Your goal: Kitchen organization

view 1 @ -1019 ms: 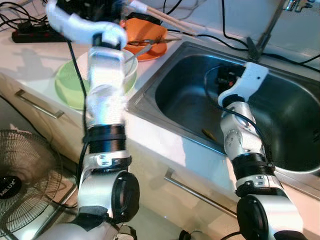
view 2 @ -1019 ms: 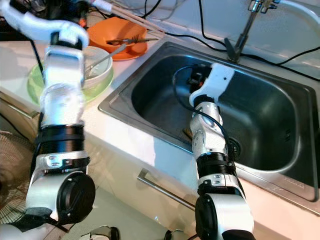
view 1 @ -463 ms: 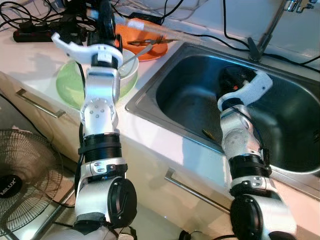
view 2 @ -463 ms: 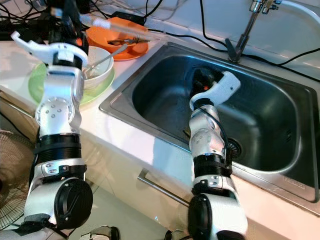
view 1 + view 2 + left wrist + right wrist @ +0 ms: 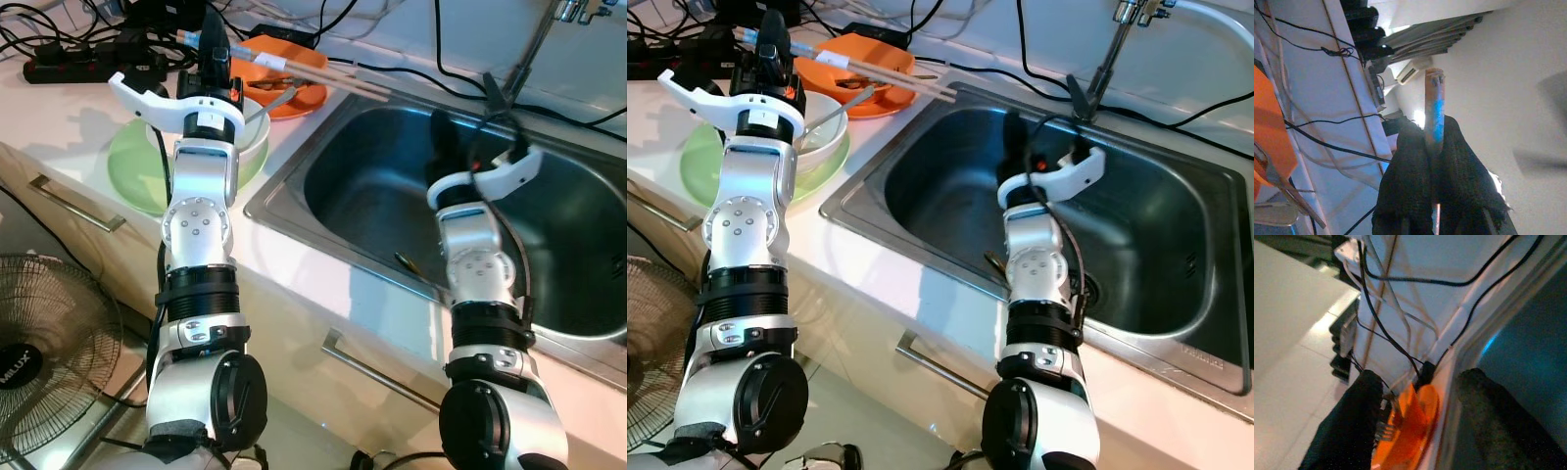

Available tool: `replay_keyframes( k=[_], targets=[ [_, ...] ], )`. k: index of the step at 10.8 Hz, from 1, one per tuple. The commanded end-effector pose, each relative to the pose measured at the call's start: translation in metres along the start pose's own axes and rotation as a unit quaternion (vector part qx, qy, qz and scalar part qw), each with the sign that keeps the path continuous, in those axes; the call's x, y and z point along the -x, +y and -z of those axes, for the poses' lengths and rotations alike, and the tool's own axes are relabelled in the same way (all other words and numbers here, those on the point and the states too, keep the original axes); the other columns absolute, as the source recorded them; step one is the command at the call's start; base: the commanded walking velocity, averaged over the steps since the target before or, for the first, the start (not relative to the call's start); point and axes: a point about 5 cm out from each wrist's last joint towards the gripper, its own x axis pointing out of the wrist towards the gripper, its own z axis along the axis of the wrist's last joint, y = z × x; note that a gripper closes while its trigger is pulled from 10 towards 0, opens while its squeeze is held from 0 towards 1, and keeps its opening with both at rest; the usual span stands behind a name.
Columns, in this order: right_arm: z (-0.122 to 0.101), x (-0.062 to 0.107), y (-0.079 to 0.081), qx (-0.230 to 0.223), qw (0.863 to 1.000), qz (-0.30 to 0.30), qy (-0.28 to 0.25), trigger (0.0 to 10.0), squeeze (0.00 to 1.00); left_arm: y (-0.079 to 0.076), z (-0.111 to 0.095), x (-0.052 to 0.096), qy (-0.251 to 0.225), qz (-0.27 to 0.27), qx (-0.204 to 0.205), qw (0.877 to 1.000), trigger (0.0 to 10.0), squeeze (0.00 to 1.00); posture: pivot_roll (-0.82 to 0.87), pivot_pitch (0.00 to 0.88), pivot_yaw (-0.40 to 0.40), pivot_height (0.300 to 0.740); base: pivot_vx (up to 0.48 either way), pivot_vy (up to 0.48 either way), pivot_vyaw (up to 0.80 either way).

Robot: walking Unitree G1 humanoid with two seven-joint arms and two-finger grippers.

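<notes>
My left gripper [image 5: 774, 39] is raised above the white bowl [image 5: 252, 140] and is shut on a pair of wooden chopsticks [image 5: 294, 67]. The chopsticks reach out level over the orange plate [image 5: 294, 106] towards the sink. In the left wrist view one blue-marked stick [image 5: 1434, 110] shows pinched between the fingers. My right gripper [image 5: 443, 137] is above the steel sink [image 5: 294, 211], pointing forward, open and holding nothing [image 5: 1420, 377].
The bowl holds a spoon and stands on a green plate [image 5: 132, 166]. Utensils lie on the orange plate. A small brown object [image 5: 407, 262] lies in the basin. A tap [image 5: 1117, 39], cables and a power strip [image 5: 69, 69] line the back. A fan [image 5: 49, 352] stands low left.
My left arm has steadied, with the chopsticks now level over the orange plate. My right wrist has turned above the sink so its fingers point forward.
</notes>
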Motion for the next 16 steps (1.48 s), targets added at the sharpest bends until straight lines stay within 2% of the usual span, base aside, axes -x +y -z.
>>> replay_keyframes(
  k=[1, 2, 4, 6, 9, 11, 13, 16],
  targets=[
    [-0.002, 0.001, 0.001, -0.019, 1.0, -0.003, -0.008, 10.0, 1.0, 0.002, 0.016, 0.006, 0.012, -0.01, 0.013, 1.0, 10.0, 0.0, 0.05, 0.083, -0.026, 0.74, 0.0, 0.0, 0.0],
    [-0.001, 0.003, 0.008, -0.044, 0.999, -0.031, -0.001, 10.0, 0.0, 0.004, 0.017, 0.005, 0.017, -0.019, 0.0, 1.0, 10.0, 0.0, 0.05, 0.085, -0.025, 0.74, 0.0, 0.0, 0.0],
    [0.009, 0.007, 0.023, -0.06, 0.994, -0.089, 0.032, 10.0, 0.0, 0.01, 0.028, 0.006, 0.046, -0.032, -0.019, 0.998, 10.0, 0.0, 0.05, 0.087, -0.026, 0.74, 0.0, 0.0, 0.0],
    [0.016, 0.012, 0.034, -0.069, 0.988, -0.127, 0.056, 10.0, 0.0, 0.01, 0.04, 0.008, 0.067, -0.034, -0.015, 0.997, 10.0, 0.0, 0.05, 0.087, -0.024, 0.74, 0.0, 0.0, 0.0],
    [0.022, 0.016, 0.034, -0.066, 0.987, -0.13, 0.07, 10.0, 0.0, 0.006, 0.042, 0.007, 0.07, -0.018, 0.005, 0.997, 10.0, 0.0, 0.05, 0.089, -0.025, 0.74, 0.0, 0.0, 0.0],
    [0.024, 0.017, 0.035, -0.064, 0.986, -0.132, 0.078, 10.0, 0.0, 0.005, 0.044, 0.007, 0.073, -0.016, 0.035, 0.997, 10.0, 0.0, 0.05, 0.089, -0.025, 0.74, 0.0, 0.0, 0.0],
    [0.026, 0.018, 0.036, -0.065, 0.985, -0.138, 0.083, 10.0, 0.0, 0.002, 0.053, 0.007, 0.084, -0.008, 0.044, 0.995, 10.0, 0.0, 0.05, 0.089, -0.023, 0.74, 0.0, 0.0, 0.0],
    [0.027, 0.019, 0.043, -0.083, 0.979, -0.165, 0.09, 10.0, 0.0, 0.0, 0.056, 0.007, 0.088, -0.004, 0.061, 0.994, 10.0, 0.0, 0.05, 0.091, -0.023, 0.74, 0.0, 0.0, 0.0]
  ],
)
